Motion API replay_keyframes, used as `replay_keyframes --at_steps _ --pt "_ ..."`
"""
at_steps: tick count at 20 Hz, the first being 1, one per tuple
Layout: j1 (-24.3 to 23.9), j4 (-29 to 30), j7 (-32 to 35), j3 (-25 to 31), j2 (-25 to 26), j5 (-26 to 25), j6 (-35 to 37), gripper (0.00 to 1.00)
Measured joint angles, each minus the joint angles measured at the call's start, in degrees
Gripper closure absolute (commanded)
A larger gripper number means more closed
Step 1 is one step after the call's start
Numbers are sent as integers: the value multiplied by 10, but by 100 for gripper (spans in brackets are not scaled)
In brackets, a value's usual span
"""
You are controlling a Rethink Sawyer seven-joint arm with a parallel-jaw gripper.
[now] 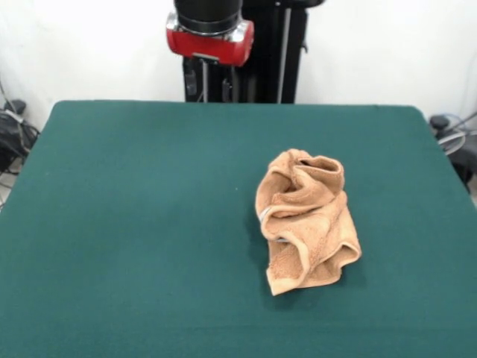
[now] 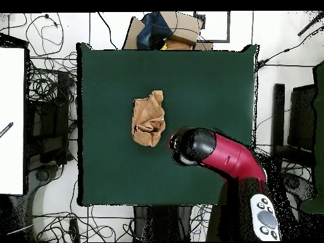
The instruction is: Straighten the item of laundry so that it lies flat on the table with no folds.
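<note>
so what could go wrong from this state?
The towel is bunched into a tall crumple with layered folds, so a pinch may catch several layers and drag the lump instead of opening it. One hemmed corner stands clear of the bundle, but choosing any other grasp point is guesswork. The arm hangs beside it over the table; a descent from there would miss.

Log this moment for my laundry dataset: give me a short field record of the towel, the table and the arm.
item: small tan-orange terry-cloth towel
towel state: crumpled in a heap with many folds, not flat
towel place: on the large dark green felt-topped table, away from all its edges
arm: red and black robot arm, its end above the table beside the towel, not touching it
pincer: hidden under the arm's end, so its state cannot be told
task status: straightening not yet done
</note>
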Motion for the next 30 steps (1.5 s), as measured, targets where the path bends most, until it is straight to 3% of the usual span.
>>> replay_keyframes --at_steps 30 --pt "7 -14 0 2 41 0 7 0"
